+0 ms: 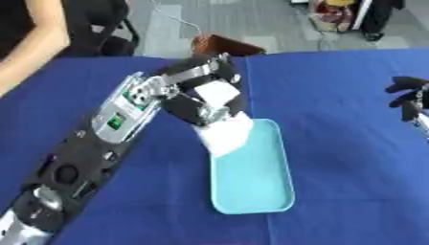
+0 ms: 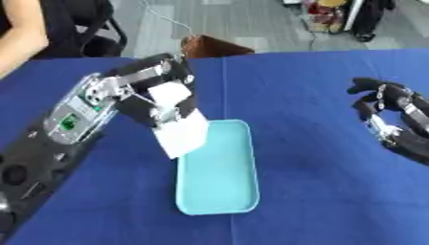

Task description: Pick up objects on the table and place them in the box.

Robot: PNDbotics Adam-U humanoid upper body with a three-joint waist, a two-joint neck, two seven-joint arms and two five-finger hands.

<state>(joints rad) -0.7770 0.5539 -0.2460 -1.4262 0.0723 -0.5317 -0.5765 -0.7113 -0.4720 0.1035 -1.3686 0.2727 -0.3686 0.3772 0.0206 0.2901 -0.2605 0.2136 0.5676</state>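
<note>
While left hand (image 2: 159, 91) grips one white object (image 2: 180, 131), one tray (image 2: 222, 182).

Left hand (image 2: 155, 98) with white object (image 2: 180, 131) over tray's (image 2: 222, 182) far-left end; right hand (image 2: 381, 112) well right.

From my seat at the controls this reads as a lab or office workroom set up for robot trials: the table (image 1: 352, 143) is covered in a plain blue cloth, and beyond its far edge I see grey floor (image 1: 251, 19) with a thin cable (image 2: 163, 16) trailing across it. A black office chair (image 1: 117, 33) stands at the far left, a brown cardboard box (image 2: 209, 47) sits just past the table edge, and some colourful clutter (image 1: 335, 12) lies on the floor farther back.
</note>
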